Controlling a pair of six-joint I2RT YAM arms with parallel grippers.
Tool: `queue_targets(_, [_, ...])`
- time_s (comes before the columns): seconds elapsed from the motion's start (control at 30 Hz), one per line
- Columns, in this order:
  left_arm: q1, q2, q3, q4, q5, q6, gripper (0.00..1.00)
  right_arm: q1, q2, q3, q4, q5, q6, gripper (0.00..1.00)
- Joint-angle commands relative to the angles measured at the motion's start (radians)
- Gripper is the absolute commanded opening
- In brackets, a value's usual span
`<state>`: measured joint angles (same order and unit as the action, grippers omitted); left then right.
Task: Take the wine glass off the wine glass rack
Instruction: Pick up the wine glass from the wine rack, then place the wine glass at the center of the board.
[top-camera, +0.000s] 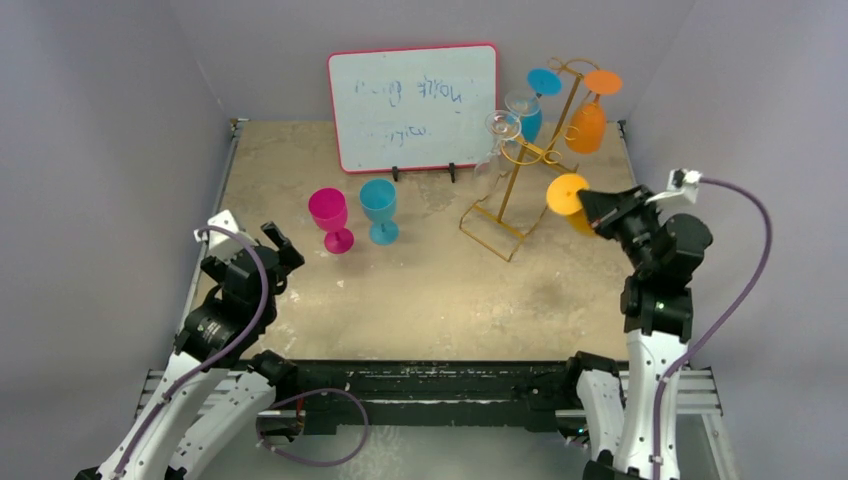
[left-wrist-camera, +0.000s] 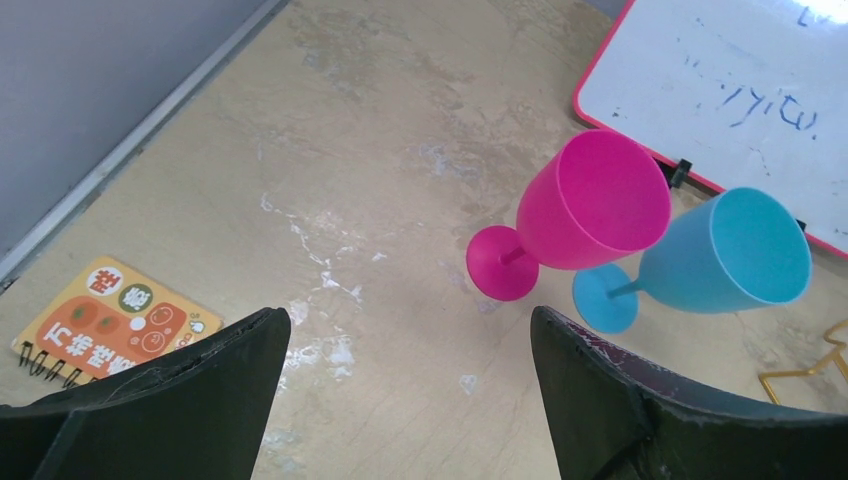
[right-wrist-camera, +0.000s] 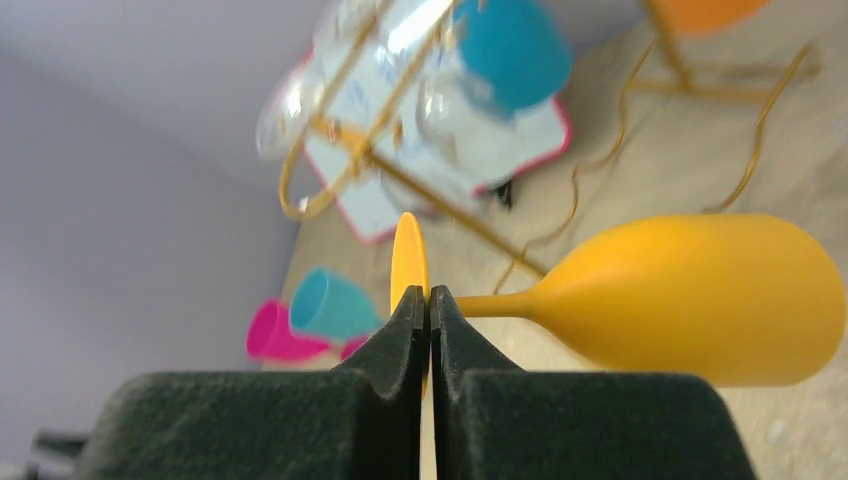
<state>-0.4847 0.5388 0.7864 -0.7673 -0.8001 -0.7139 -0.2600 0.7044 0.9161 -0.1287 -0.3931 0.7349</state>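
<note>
- The right gripper (right-wrist-camera: 428, 305) has its fingers pressed together on the thin stem of the yellow-orange glass (right-wrist-camera: 700, 300), pinching it right beside the foot.
- That glass is off the rack (top-camera: 520, 175). It is held in the air just to the right of the rack's base, and I can see it touching no hook.
- Its long axis runs straight out from the pinch: the foot is turned up toward the rack and the bowl slants down and away from it (tilted, so neither upright nor upside down).
- The left gripper (top-camera: 282, 248) is spread wide and holds nothing. It sits well to the left of the rack.
- The pink glass (top-camera: 330, 215) and the blue glass (top-camera: 380, 210) stand upright on the table (top-camera: 430, 290), between the left gripper and the rack.
- On the rack's hooks hang two clear glasses (top-camera: 503, 125), a hanging blue glass (top-camera: 530, 118) and an orange glass (top-camera: 588, 125), all bowl-down.
- My reading is that the lift-off itself is done, and what remains is to carry the glass away from the rack and set it down.
- That move belongs to the right arm, the only one at the glass. It turns on swinging the foot from rack-side-up to underneath, so the bowl ends on top.
</note>
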Motion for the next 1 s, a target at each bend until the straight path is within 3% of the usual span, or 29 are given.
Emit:
queue_targets(0.0, [0.003,0.022,-0.004,0.071,0.098,0.047,0.90,0.012,-0.087,-0.135,-0.027,-0.314,-0.059,0.00])
queue_targets(0.1, [0.003,0.014,0.002,0.119,0.218,0.089,0.90,0.036,-0.115,-0.228,0.032,-0.445,-0.076,0.00])
queue_targets(0.2, [0.003,-0.006,-0.021,0.197,0.382,0.083,0.90,0.136,-0.039,-0.246,0.085,-0.569,-0.096,0.00])
queue_targets(0.3, [0.003,0.007,-0.051,0.287,0.597,0.067,0.87,0.341,0.044,-0.184,0.043,-0.418,-0.175,0.00])
queue_targets(0.43, [0.003,0.090,-0.045,0.334,0.839,0.025,0.83,0.561,0.131,-0.164,0.129,-0.285,-0.168,0.00])
queue_targets(0.63, [0.001,0.115,-0.046,0.411,1.086,-0.021,0.82,0.854,0.180,-0.127,0.244,-0.053,-0.225,0.00])
queue_targets(0.8, [0.001,0.132,-0.087,0.586,1.260,-0.126,0.79,0.949,0.262,-0.107,0.352,-0.065,-0.216,0.00])
queue_targets(0.97, [0.001,0.167,-0.096,0.635,1.365,-0.128,0.78,0.976,0.337,-0.078,0.393,-0.147,-0.203,0.00])
